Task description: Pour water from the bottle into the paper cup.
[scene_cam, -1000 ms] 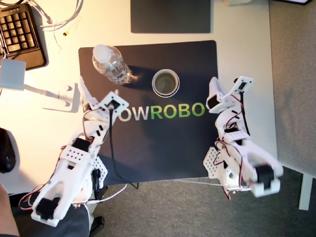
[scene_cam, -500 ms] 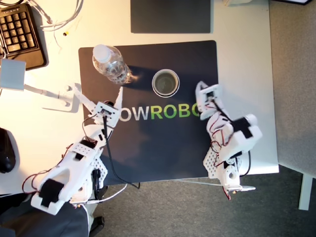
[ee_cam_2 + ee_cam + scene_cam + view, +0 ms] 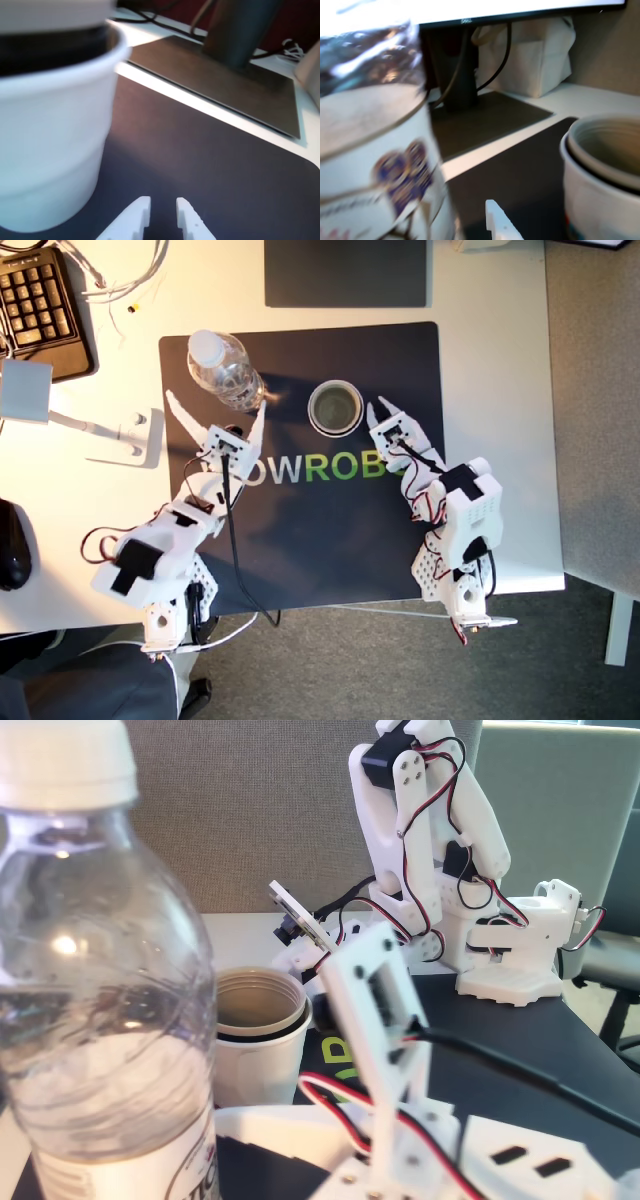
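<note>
The bottle [image 3: 226,370] stands capped on the black mat, clear and ribbed, with water [image 3: 95,1105] in its lower part. The bottle [image 3: 370,150] fills the left of the second wrist view. My second gripper [image 3: 215,405] is open wide just short of it, a finger on each side, not touching. The paper cup [image 3: 335,407] stands upright at the mat's middle, white outside and olive-brown inside. My first gripper [image 3: 381,408] sits just to the exterior view's right of the cup, open by a narrow gap and holding nothing. The cup [image 3: 50,130] is beside its fingertips [image 3: 141,204].
A keyboard [image 3: 38,302] and a white stand [image 3: 110,435] lie toward the exterior view's left. A dark monitor base [image 3: 345,272] sits behind the mat [image 3: 330,540]. Cables trail off the table's near edge.
Both arms reached forward. My second gripper opened wide and closed in on the bottle. My first gripper swung across the mat up to the cup's side.
</note>
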You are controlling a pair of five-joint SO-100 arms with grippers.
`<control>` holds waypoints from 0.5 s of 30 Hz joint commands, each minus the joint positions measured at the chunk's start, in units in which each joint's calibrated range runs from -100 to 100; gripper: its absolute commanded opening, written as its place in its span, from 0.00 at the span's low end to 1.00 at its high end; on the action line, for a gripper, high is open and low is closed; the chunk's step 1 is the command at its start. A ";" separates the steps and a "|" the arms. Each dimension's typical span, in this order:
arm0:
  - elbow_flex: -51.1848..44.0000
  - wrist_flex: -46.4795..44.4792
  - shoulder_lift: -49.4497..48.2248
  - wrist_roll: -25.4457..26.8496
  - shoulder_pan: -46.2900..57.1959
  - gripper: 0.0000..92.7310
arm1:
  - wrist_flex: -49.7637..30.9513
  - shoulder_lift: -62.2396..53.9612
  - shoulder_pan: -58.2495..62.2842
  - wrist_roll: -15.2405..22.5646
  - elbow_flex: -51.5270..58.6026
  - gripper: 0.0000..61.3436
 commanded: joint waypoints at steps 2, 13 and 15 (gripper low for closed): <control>-14.24 -1.85 5.79 0.54 0.62 0.74 | -5.81 -4.98 -4.98 -1.27 11.23 0.05; -24.05 -0.22 9.79 -0.20 0.36 0.45 | -9.40 -5.75 -10.60 -3.17 15.05 0.04; -23.51 -0.95 9.79 -1.12 -0.95 0.03 | -12.67 -5.58 -14.55 -2.88 14.96 0.04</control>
